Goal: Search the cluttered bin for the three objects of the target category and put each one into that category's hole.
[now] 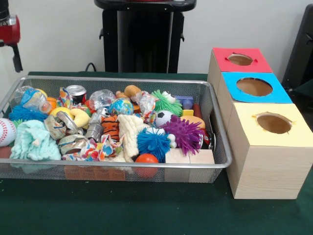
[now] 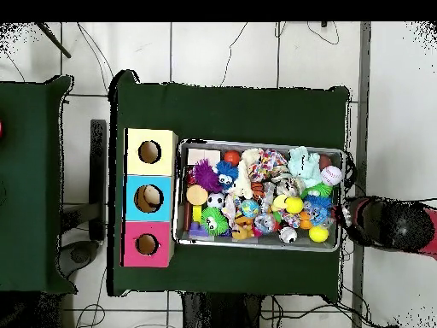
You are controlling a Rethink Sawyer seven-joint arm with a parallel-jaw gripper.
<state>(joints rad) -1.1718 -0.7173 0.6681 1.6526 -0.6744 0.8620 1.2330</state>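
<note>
A wire-mesh bin (image 1: 146, 166) is packed with toys. Among them are a purple spiky ball (image 1: 183, 132), a blue spiky ball (image 1: 153, 142), a green spiky ball (image 1: 166, 104), a soccer ball (image 1: 163, 117), a baseball (image 1: 5, 132), a tiger plush (image 1: 111, 127), a teal plush (image 1: 32, 142) and crushed cans (image 1: 76, 93). To the bin's right stand three wooden boxes with round holes: red (image 1: 242, 59), blue (image 1: 254, 87) and yellow (image 1: 274, 123). My gripper (image 1: 12, 41) hangs at the left picture edge, outside and above the bin's end, holding nothing I can see. From overhead the gripper (image 2: 365, 220) sits just past the bin's right rim (image 2: 343, 196).
A wooden block (image 1: 188, 156) and an orange ball (image 1: 146, 159) lie against the bin's near wall. Green cloth (image 1: 146, 205) covers the table in front of the bin. A black stand (image 1: 142, 34) rises behind the bin.
</note>
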